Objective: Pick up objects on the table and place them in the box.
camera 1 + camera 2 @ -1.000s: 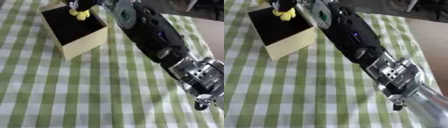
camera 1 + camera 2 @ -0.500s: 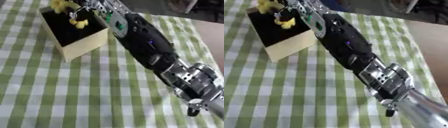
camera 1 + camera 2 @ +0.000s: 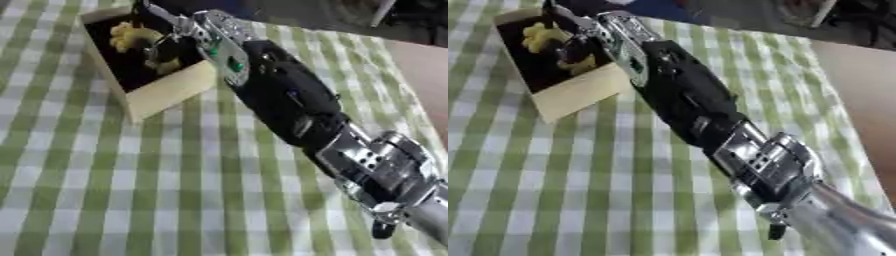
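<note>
Since 1.0 s ago the yellow obj. [image 3: 131, 36] has left the right hand [image 3: 179, 35] and now lies inside the box [image 3: 171, 90]; the hand, earlier clasped on it at the box's far rim, sits over the box's right side. The whole view has also shifted, so the camera moved.

L to R: bench [image 3: 105, 190] covered w/ green-and-white checked cloth. Upper left: box, cream walls, dark interior, set askew to the bench edge. Inside, the yellow obj. rests at the far-left part of the floor; a second, smaller yellow piece [image 3: 168, 65] shows nearer the front wall, just beside a dark rounded shape; whether the two yellow parts are one thing cannot be told. Right hand over the box's right wall, fingers [image 3: 157, 12] extended toward the far rim, not wrapped round anything: hand reads as open, holding nothing. Whether fingers touch the box cannot be told. Right forearm [image 3: 280, 95], black shell, runs diagonally to a silver joint [image 3: 376, 165] at lower right. Far right: plain brown surface [image 3: 420, 65] past the cloth edge.
</note>
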`<state>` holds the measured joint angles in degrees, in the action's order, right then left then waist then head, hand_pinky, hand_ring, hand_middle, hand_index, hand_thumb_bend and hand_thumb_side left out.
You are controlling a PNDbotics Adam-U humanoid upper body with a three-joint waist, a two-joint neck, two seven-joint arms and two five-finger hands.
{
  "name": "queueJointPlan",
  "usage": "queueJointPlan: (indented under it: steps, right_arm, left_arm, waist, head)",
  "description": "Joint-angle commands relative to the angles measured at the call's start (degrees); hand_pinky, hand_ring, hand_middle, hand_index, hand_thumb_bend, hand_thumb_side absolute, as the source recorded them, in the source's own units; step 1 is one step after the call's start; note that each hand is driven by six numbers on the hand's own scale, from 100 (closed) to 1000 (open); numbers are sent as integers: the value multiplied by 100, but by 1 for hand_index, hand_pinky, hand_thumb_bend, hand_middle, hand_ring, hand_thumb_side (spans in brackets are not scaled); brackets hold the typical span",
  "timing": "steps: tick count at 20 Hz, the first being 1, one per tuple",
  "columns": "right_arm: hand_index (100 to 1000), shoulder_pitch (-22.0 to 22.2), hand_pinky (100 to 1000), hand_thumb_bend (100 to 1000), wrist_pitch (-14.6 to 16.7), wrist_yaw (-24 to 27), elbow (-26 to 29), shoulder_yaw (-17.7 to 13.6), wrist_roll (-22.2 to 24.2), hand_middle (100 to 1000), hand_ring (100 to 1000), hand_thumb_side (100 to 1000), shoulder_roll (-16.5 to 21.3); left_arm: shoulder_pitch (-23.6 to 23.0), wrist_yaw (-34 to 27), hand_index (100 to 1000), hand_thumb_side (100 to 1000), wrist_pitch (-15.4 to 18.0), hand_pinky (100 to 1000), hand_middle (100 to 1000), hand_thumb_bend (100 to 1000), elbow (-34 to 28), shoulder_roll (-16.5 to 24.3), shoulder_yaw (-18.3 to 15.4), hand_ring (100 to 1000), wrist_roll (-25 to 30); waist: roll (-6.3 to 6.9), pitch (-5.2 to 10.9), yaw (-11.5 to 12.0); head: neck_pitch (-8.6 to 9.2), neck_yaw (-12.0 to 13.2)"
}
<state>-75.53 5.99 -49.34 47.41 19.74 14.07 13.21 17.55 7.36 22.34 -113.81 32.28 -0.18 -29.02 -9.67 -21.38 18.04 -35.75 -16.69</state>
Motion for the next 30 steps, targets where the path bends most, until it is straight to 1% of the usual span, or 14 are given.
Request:
queueJointPlan:
  steps: [1, 2, 3, 4, 5, 6, 7, 14, 15, 17, 20, 23, 27, 30]
  right_arm:
    - [610, -93, 697, 100, 91, -258, 15, -45, 109, 467, 598, 219, 37]
    - [665, -97, 724, 100, 105, -341, 26, -49, 137, 536, 635, 251, 37]
    - [690, -106, 739, 126, 118, -429, 40, -53, 170, 572, 662, 276, 39]
    - [727, -113, 759, 176, 132, -507, 54, -64, 201, 610, 701, 321, 37]
    - [740, -121, 769, 204, 150, -578, 67, -73, 242, 627, 720, 345, 37]
    - [752, -127, 775, 174, 164, -645, 79, -88, 279, 639, 731, 367, 40]
    - [758, -133, 779, 232, 163, -701, 91, -107, 294, 649, 738, 368, 46]
    - [769, -208, 781, 265, 104, -771, 245, -199, 238, 661, 744, 417, 76]
    - [788, -228, 790, 286, 81, -765, 288, -206, 240, 686, 761, 434, 90]
    - [789, -268, 789, 281, 29, -754, 396, -215, 253, 684, 757, 435, 131]
    - [780, -309, 786, 254, -15, -571, 646, -196, 289, 672, 745, 430, 230]
    - [770, -340, 779, 207, -159, -188, 1124, -181, 300, 650, 720, 421, 404]
    - [765, -363, 774, 154, -463, 311, 1866, -133, 311, 633, 698, 419, 689]
    - [757, -330, 767, 122, -776, 715, 2489, -134, 276, 619, 679, 397, 953]
  left_arm:
    - [38, -6, 773, 591, -12, 686, 677, 500, -78, 59, -27, 716, 6]
    - [37, -5, 773, 591, -14, 686, 677, 499, -78, 59, -28, 716, 4]
    - [34, -5, 773, 591, -16, 686, 677, 499, -78, 59, -28, 715, 3]
    - [32, -4, 773, 592, -17, 686, 677, 498, -78, 60, -28, 715, 2]
    - [30, -5, 773, 591, -21, 686, 677, 498, -78, 59, -27, 715, 1]
    - [28, -6, 773, 600, -25, 686, 677, 496, -78, 56, -28, 715, 0]
    - [23, -6, 773, 591, -28, 686, 677, 497, -78, 55, -30, 715, -2]
    - [-12, 7, 772, 592, -41, 686, 677, 496, -78, 49, -40, 715, -13]
    - [-16, 8, 772, 592, -42, 686, 677, 496, -78, 51, -41, 715, -12]
    - [-26, 8, 772, 591, -45, 686, 677, 494, -78, 56, -46, 715, -18]
    - [-57, 14, 772, 591, -50, 686, 677, 494, -78, 60, -61, 715, -29]
    - [-76, 20, 773, 590, -48, 685, 677, 493, -78, 74, -76, 715, -44]
    - [-96, 32, 773, 590, -42, 685, 677, 492, -78, 89, -88, 715, -53]
    - [-111, 45, 773, 589, -34, 685, 678, 492, -78, 101, -99, 715, -67]
  waist:
    - [68, 101, 14]
    - [70, 101, 14]
    - [72, 102, 10]
    - [73, 104, 6]
    - [74, 106, 3]
    - [76, 108, 1]
    - [79, 111, -3]
    - [97, 127, -30]
    - [101, 132, -36]
    - [109, 145, -53]
    - [131, 165, -93]
    - [164, 183, -150]
    - [211, 195, -238]
    - [258, 194, -301]
  head:
    - [-19, 18]
    - [-23, 23]
    - [-31, 28]
    - [-32, 28]
    - [-30, 26]
    - [-30, 27]
    - [-30, 32]
    - [-35, 60]
    - [-40, 63]
    - [-52, 71]
    - [-78, 121]
    - [-108, 193]
    - [-132, 284]
    - [-140, 397]
